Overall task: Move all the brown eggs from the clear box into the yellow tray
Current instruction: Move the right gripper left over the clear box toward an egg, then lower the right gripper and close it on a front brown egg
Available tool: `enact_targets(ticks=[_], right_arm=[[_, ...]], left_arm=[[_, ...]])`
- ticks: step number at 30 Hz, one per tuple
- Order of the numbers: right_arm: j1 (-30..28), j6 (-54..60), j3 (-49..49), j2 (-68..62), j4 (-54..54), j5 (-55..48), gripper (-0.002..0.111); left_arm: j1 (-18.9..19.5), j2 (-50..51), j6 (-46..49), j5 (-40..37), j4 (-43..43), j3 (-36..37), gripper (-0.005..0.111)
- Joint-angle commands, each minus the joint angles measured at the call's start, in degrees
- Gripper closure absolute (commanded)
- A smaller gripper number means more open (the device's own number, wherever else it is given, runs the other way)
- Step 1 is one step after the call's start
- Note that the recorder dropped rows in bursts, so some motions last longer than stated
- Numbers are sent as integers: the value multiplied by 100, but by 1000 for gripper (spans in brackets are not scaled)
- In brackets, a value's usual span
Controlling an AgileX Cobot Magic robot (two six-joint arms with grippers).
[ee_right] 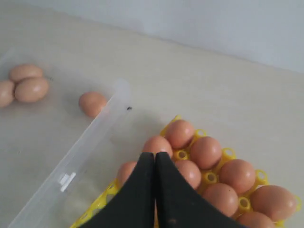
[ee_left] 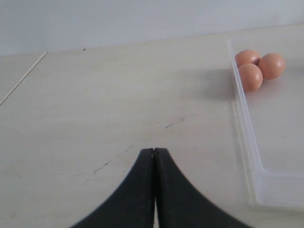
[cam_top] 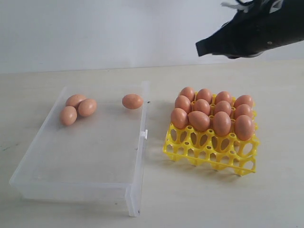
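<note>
The clear box [cam_top: 71,175] lies on the left of the exterior view with three brown eggs [cam_top: 77,108] bunched at its far left corner and a single egg [cam_top: 132,101] near its far right wall. The yellow tray [cam_top: 209,152] stands to its right, its back rows filled with several brown eggs [cam_top: 212,111] and its front row of cups bare. My right gripper [cam_top: 198,49] hangs shut and empty high above the tray; in its wrist view [ee_right: 155,154] the tray eggs [ee_right: 205,151] lie below. My left gripper [ee_left: 154,150] is shut and empty over bare table left of the box [ee_left: 247,137].
The pale wooden table [cam_top: 190,199] runs under everything, backed by a white wall. A small latch tab [cam_top: 144,134] sticks out of the box wall toward the tray. A narrow strip of table separates box and tray.
</note>
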State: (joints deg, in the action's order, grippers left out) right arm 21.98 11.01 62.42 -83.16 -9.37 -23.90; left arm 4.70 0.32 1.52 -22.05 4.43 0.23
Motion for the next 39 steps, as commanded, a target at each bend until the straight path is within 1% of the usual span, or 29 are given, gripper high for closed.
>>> enact_targets(ticks=[1,6,13,14,16,22,24,29,33,37,39], right_arm=[[263,344,502,-648,39,-584,107],[737,676,1014,-1368,39,-833,102],[1285,665,2072,-2496,188,-571,102],[1368,633,2250,-2644,188,-571,101],[1492,540,2547,-2905,188,-571,96],[1791,276,3499,-3691,167,-629,67],[1857,223,3852,-3943,139,-629,61],[1963,46,4637,-4483,33,-629,61],[2000,-385,5260,-4933,-132,-721,61],[2000,-374,5902,-5425,-474,-1450,61],[2000,-461,6233,-5684,-512,-1772,57]], left_arm=[[-34,-32,-21,35,-39,-23,107],[-34,-32,-21,35,-39,-23,107],[-34,-32,-21,35,-39,-23,107],[-34,-32,-21,35,-39,-23,107],[-34,-32,-21,35,-39,-23,107],[-34,-32,-21,35,-39,-23,107],[-34,-32,-21,35,-39,-23,107],[-34,-32,-21,35,-39,-23,107],[-34,-32,-21,35,-39,-23,107],[-34,-32,-21,35,-39,-23,107],[-34,-32,-21,35,-39,-23,107]])
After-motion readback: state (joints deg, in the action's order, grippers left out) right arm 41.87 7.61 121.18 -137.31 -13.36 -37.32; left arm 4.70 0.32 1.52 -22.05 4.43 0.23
